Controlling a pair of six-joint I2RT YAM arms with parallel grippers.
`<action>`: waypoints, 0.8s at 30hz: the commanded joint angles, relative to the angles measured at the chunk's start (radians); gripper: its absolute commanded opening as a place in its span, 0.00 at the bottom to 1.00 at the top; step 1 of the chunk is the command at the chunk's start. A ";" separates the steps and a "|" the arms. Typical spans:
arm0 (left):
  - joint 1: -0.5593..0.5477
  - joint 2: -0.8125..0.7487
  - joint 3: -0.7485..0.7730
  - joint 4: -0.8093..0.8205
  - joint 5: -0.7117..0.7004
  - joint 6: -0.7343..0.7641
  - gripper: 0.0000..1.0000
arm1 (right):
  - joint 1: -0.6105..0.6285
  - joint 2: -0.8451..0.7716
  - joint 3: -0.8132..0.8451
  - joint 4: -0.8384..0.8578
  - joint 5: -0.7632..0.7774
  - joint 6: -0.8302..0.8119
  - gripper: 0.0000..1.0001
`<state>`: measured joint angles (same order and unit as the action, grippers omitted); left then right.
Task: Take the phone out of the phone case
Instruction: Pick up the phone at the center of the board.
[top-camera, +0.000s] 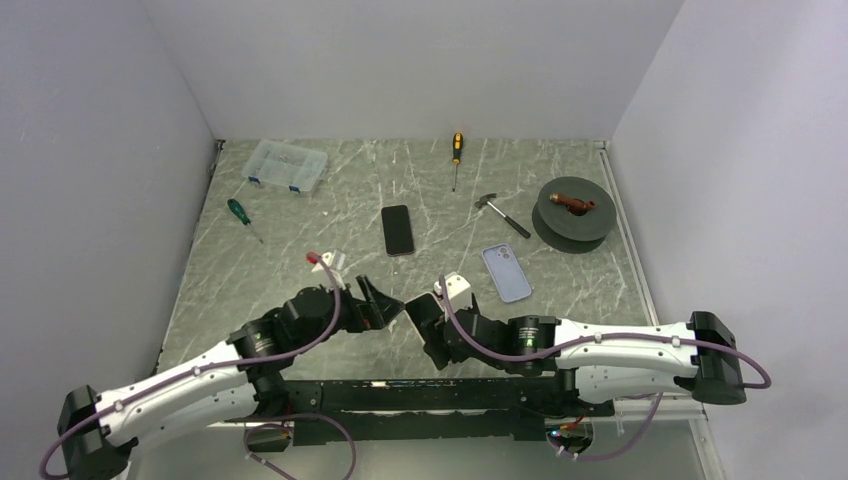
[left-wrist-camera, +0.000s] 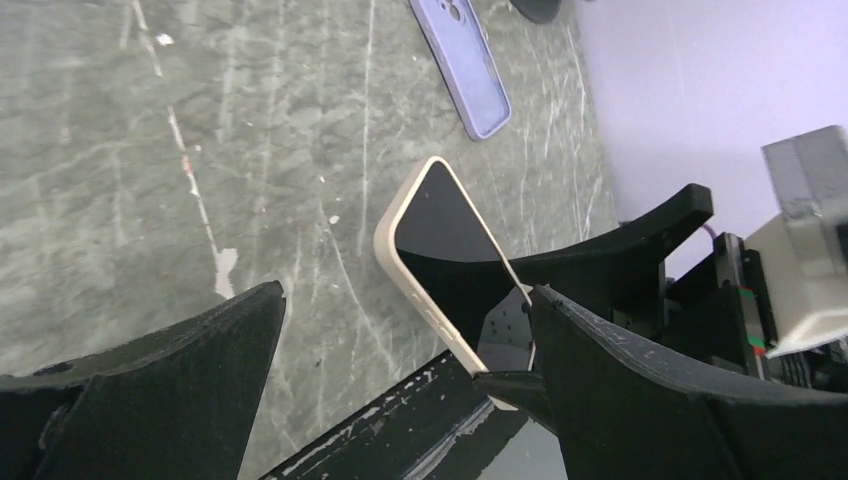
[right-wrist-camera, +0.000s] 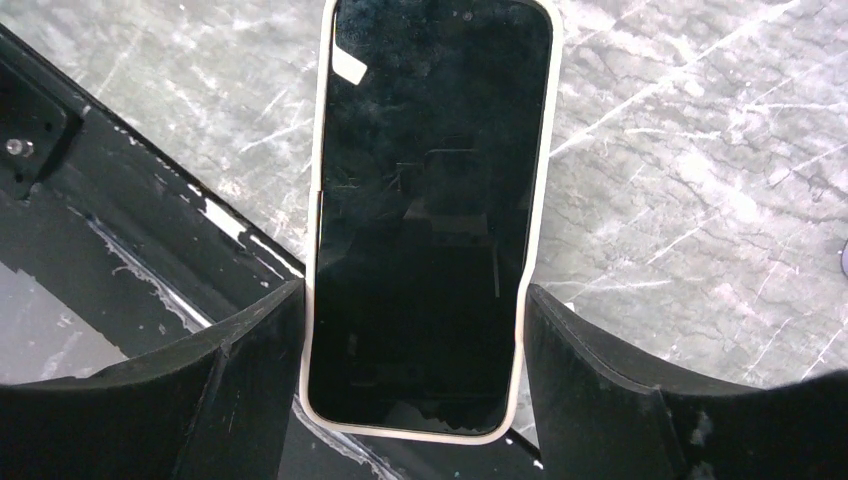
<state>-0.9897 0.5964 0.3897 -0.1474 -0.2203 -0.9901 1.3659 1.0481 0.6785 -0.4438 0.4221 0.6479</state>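
Right wrist view: the right gripper (right-wrist-camera: 412, 300) holds the phone (right-wrist-camera: 430, 180) by its lower half. Its 2 black fingers (right-wrist-camera: 240, 370) press against the long sides of the cream case (left-wrist-camera: 384, 245), 1 on each side. The phone is in the case, with its dark screen facing the camera and its top end reaching out past the fingertips, above the marble table (right-wrist-camera: 700, 150).

Left wrist view: the left gripper (left-wrist-camera: 408, 295) is spread wide and holds nothing. 1 finger (left-wrist-camera: 200, 370) sits well to 1 side of the phone and the other close beside it. I cannot tell whether that finger touches. The phone is tilted, lifted off the table between the 2 grippers. Beyond the left fingertips, a lilac case (left-wrist-camera: 465, 65) lies flat on the table.

Top view: a second phone (top-camera: 397, 230) lies further out, ahead of both grippers.
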 joint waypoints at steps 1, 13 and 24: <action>0.000 0.114 0.101 0.085 0.110 0.030 0.99 | 0.023 -0.054 0.023 0.090 0.096 -0.021 0.00; 0.005 0.234 0.069 0.229 0.151 -0.043 0.99 | 0.048 -0.088 0.024 0.122 0.133 -0.036 0.00; 0.016 0.368 0.091 0.320 0.211 -0.072 0.96 | 0.062 -0.130 0.015 0.147 0.134 -0.045 0.00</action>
<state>-0.9783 0.9688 0.4553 0.0540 -0.0372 -1.0401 1.4170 0.9546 0.6781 -0.3908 0.5198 0.6189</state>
